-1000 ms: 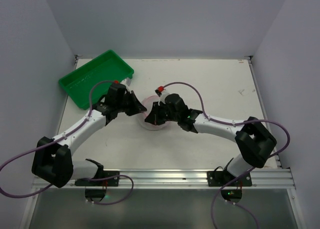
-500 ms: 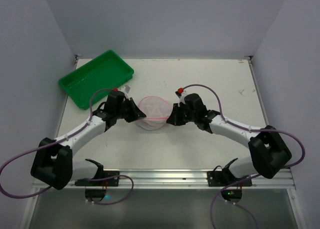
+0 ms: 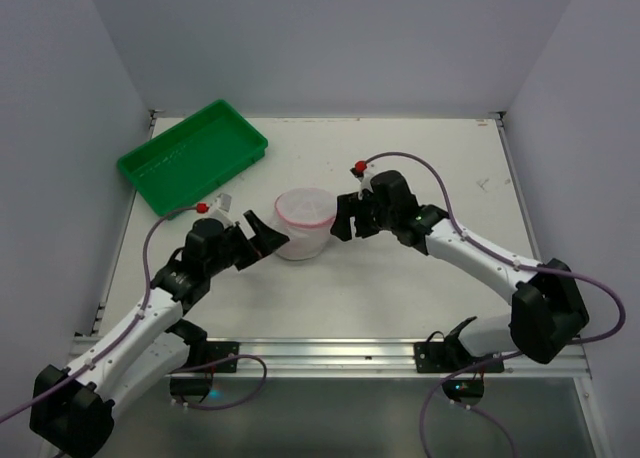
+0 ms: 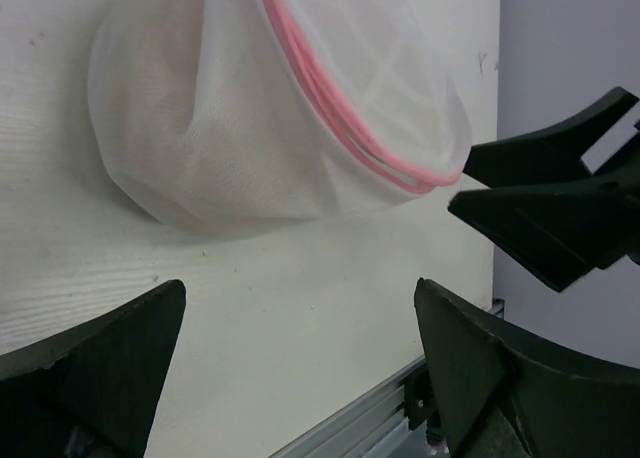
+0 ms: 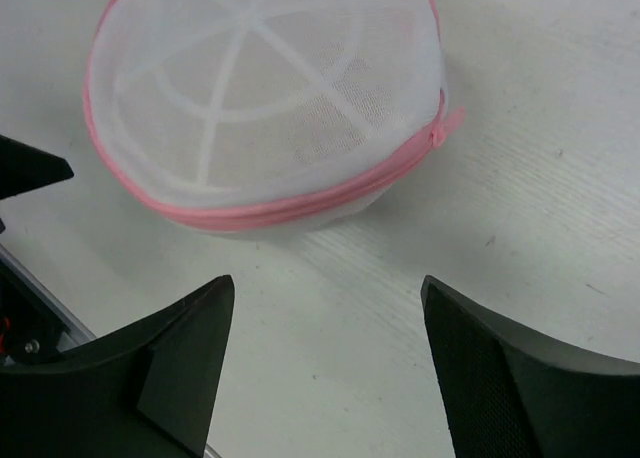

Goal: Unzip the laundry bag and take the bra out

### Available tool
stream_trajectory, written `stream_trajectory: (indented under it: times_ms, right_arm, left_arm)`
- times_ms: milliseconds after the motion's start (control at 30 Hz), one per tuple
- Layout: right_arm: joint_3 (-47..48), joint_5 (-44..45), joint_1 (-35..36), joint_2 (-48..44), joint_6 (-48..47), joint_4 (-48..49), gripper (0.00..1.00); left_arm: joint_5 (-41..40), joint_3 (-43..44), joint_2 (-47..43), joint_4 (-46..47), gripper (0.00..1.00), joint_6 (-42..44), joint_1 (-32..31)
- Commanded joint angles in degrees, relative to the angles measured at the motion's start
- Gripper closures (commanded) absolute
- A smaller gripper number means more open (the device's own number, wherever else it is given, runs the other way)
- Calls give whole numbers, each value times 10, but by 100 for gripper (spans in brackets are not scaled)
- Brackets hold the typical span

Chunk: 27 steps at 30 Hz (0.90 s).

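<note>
The laundry bag (image 3: 303,223) stands on the table as a rounded white mesh pouch with pink zipper trim, also in the left wrist view (image 4: 270,108) and the right wrist view (image 5: 265,88). Its pink zipper pull (image 5: 447,121) sticks out at the rim. The bra is hidden; only a faint beige tint shows through the mesh. My left gripper (image 3: 262,240) (image 4: 300,288) is open just left of the bag, holding nothing. Just right of the bag, my right gripper (image 3: 343,218) (image 5: 327,280) is open too, with bare table between its fingers.
A green tray (image 3: 190,156) lies at the back left of the table. The aluminium rail (image 3: 330,356) runs along the near edge. White walls close in the table on the left, back and right.
Both grippers were shut at the bag's sides; they have opened and let go. The left arm has drawn back toward the near left. The bag has puffed up taller.
</note>
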Motion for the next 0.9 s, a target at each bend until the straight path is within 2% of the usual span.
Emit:
stream_trajectory:
  times_ms: [0, 67, 100, 300, 433, 633, 867]
  right_arm:
    - [42, 56, 15, -66, -30, -46, 22]
    - [59, 71, 22, -79, -33, -57, 18]
    - [63, 92, 33, -84, -34, -59, 16]
    - [114, 124, 60, -81, -58, -55, 16]
    - [149, 139, 83, -42, -121, -49, 15]
    - [185, 133, 111, 29, -206, -13, 13]
    - [213, 142, 141, 105, -291, 0, 9]
  left_arm:
    - [-67, 59, 2, -56, 0, 30, 13]
    - [-72, 84, 28, -66, 1, 51, 21]
    - [-70, 89, 38, -64, 5, 55, 31]
    - [-40, 105, 157, 8, 18, 68, 42]
    - [-32, 80, 171, 40, 26, 61, 42]
    - [-42, 26, 159, 73, 31, 66, 43]
    - [-60, -9, 230, 123, 37, 67, 42]
